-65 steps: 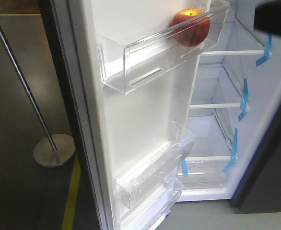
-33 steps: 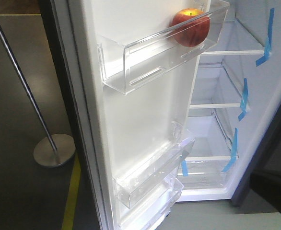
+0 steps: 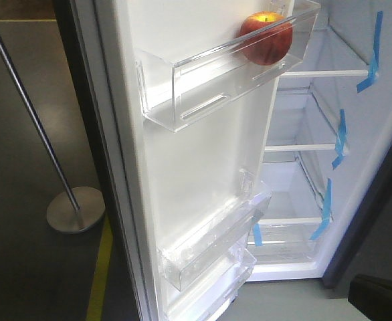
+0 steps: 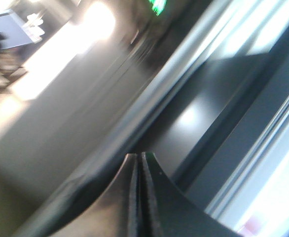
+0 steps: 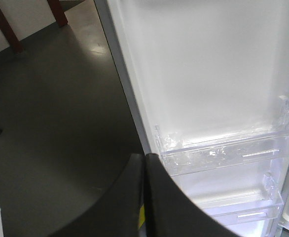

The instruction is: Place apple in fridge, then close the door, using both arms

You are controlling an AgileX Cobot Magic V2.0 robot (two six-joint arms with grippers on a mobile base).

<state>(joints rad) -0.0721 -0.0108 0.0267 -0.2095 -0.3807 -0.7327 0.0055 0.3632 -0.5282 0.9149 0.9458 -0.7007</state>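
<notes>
The red apple point(image 3: 267, 37) lies in the top clear bin point(image 3: 209, 80) of the open door point(image 3: 203, 167), whose white lining faces the front view. The fridge point(image 3: 316, 167) stands open behind it, white inside with shelves and blue tape strips. My left gripper point(image 4: 138, 157) is shut and empty, beside a blurred dark grey panel. My right gripper point(image 5: 144, 157) is shut and empty, well clear of the door's lower bins point(image 5: 223, 150). A dark part of an arm point(image 3: 383, 294) shows at the bottom right of the front view.
A metal pole on a round base point(image 3: 75, 208) stands on the dark floor left of the door. A yellow floor line point(image 3: 101, 267) runs beside the door's foot. Dark red furniture legs point(image 5: 6, 24) stand far off in the right wrist view.
A dark arm part at the top right a second ago has gone from there. A dark shape came down to the bottom right and now sits lower in that corner. The apple and door have not moved.
</notes>
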